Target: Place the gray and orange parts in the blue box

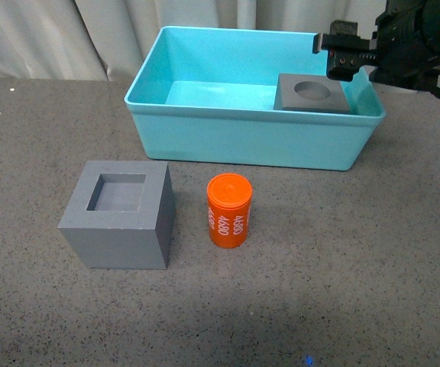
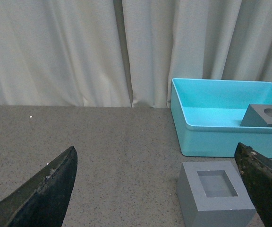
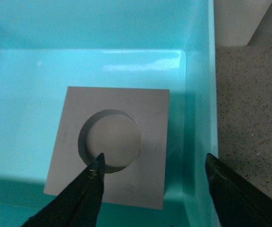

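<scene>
The blue box [image 1: 243, 145] stands at the back of the table. The gray cube with the round recess [image 1: 312, 92] lies inside it at the right end; it also shows in the right wrist view [image 3: 112, 146] and the left wrist view [image 2: 266, 116]. My right gripper [image 1: 341, 52] is open and empty above that cube; in its wrist view [image 3: 154, 163] the jaws stand wide over the cube and the box wall [image 3: 199, 94]. The gray cube with the square recess [image 1: 121, 214] and the orange cylinder [image 1: 228, 210] stand on the table in front of the box. My left gripper [image 2: 157, 163] is open, held high, facing the square-recess cube [image 2: 216, 194].
The table [image 1: 342, 290] is dark speckled gray. Pale curtains [image 1: 67, 34] hang behind the box. The box [image 2: 221, 113] shows at the right of the left wrist view.
</scene>
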Robot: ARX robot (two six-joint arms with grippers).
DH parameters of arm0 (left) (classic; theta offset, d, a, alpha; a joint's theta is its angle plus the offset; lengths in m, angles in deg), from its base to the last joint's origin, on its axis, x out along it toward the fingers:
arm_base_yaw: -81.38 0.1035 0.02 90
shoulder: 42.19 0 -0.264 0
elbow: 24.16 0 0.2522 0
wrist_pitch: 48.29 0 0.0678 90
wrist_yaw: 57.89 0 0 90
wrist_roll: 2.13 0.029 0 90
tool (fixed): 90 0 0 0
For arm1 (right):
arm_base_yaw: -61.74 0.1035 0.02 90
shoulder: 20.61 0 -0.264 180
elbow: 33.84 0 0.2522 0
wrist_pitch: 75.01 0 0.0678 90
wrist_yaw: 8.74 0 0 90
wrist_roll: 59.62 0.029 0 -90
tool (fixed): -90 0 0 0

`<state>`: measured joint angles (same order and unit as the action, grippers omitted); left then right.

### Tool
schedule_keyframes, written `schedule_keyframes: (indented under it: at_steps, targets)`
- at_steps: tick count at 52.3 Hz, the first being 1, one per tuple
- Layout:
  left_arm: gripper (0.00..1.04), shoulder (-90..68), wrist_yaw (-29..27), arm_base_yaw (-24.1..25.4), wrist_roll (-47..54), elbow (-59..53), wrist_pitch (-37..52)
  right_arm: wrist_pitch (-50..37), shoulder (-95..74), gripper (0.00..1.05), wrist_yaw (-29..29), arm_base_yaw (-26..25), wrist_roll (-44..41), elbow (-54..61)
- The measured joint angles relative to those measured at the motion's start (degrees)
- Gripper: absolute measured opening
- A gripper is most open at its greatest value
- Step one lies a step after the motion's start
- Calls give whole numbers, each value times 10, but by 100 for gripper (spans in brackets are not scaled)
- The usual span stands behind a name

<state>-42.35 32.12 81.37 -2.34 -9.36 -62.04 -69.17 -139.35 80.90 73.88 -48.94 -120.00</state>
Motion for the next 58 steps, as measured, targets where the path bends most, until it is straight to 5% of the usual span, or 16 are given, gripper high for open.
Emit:
schedule_keyframes:
  at_steps: [12, 22, 37, 44, 48, 58]
  targets:
    - [98, 0, 0, 0, 0, 0, 0, -125, 130, 97, -7, 6, -27, 136]
    - [98, 0, 0, 0, 0, 0, 0, -291, 308, 95, -84, 22, -101, 353]
    - [98, 0, -1, 0, 0, 0, 0, -282, 468, 95, -143, 42, -126, 534]
    - [98, -144, -266, -93, -121, 55, -110, -282, 469, 95, -145, 42, -129, 535]
    - [98, -204, -292, -104, -157, 67, -80, -282, 470, 95, -145, 42, -129, 535]
    - [98, -385, -236, -110, -190, 122, 53, -282, 470, 95, -144, 42, -130, 535]
